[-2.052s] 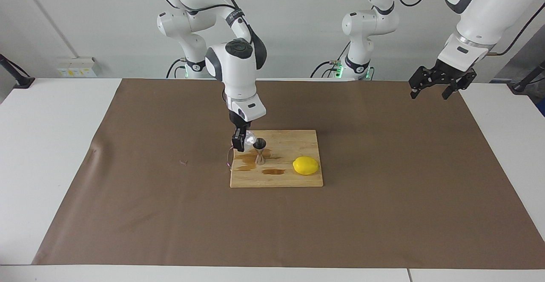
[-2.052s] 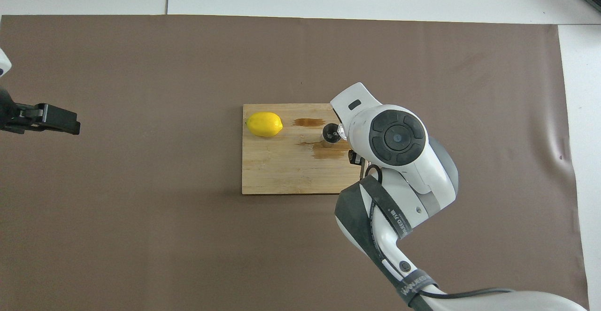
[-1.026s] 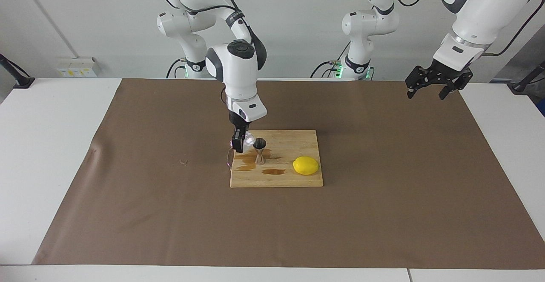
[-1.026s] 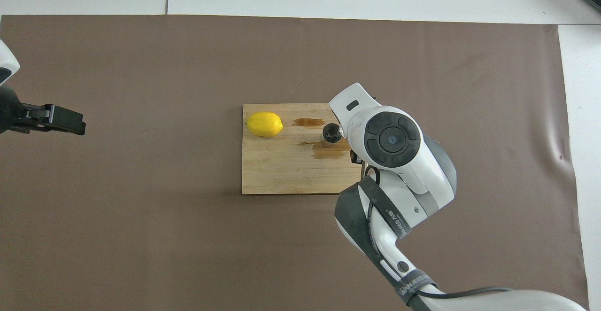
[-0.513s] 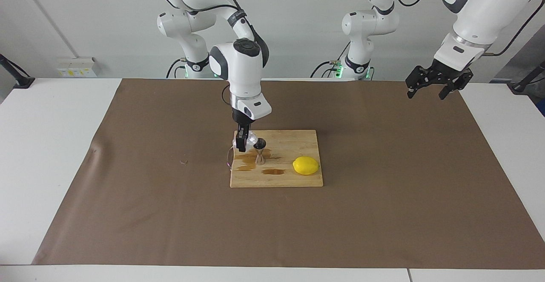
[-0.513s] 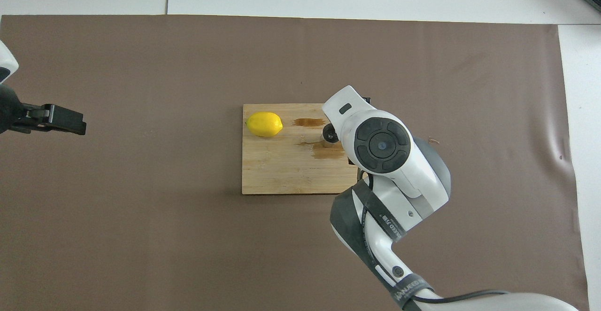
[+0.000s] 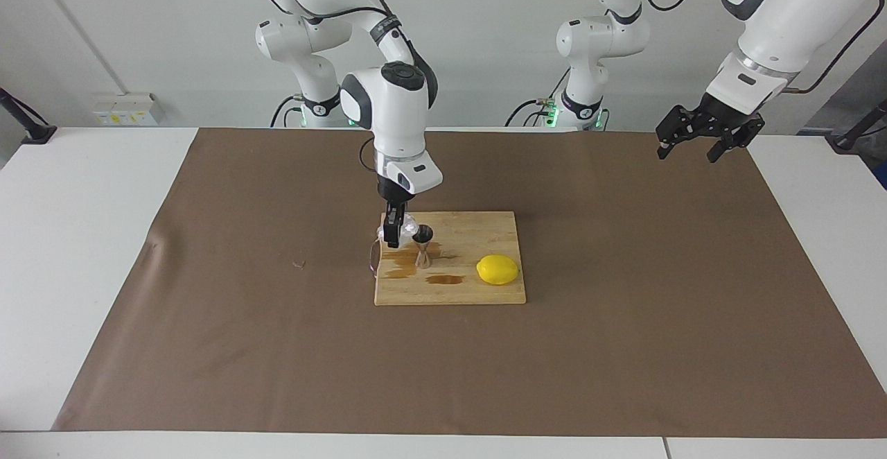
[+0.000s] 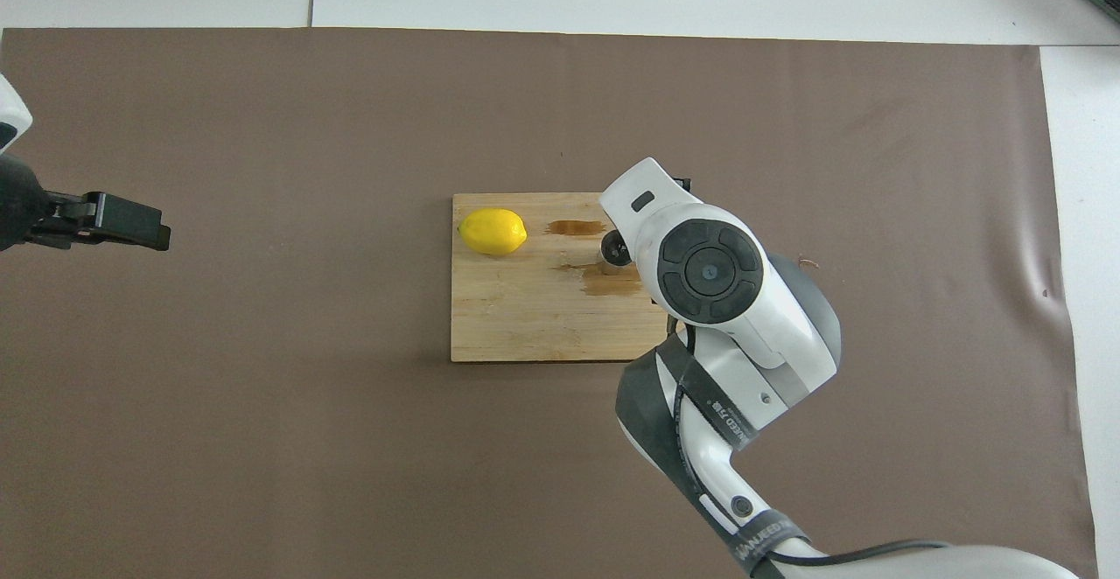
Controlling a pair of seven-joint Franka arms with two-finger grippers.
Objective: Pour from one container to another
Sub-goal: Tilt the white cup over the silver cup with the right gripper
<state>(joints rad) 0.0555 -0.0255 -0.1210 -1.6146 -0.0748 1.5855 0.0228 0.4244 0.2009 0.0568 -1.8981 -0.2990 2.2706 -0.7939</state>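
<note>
Near the middle of the facing picture, a wooden board on a big brown sheet over a white table. On the board, a small shiny jigger standing up, toward the board's left side in that picture, with dark wet patches just beside its foot. A yellow lemon on the same board, lower right of the jigger, apart from it.

Just above and to the left of the jigger in the facing picture, the right gripper, squeezed tight on a little bumpy glass cup. Cup tipped over toward the jigger's open top, very close to its rim; cannot tell if touching. In the picture from above, the big white arm covers the cup, and only part of the jigger peeks out at its edge, right of the lemon on the board.

Up in the upper right of the facing picture, the left gripper, with fingers spread apart and holding nothing, waiting in the air over the corner of the brown sheet. In the picture from above, at the left edge, halfway up.
</note>
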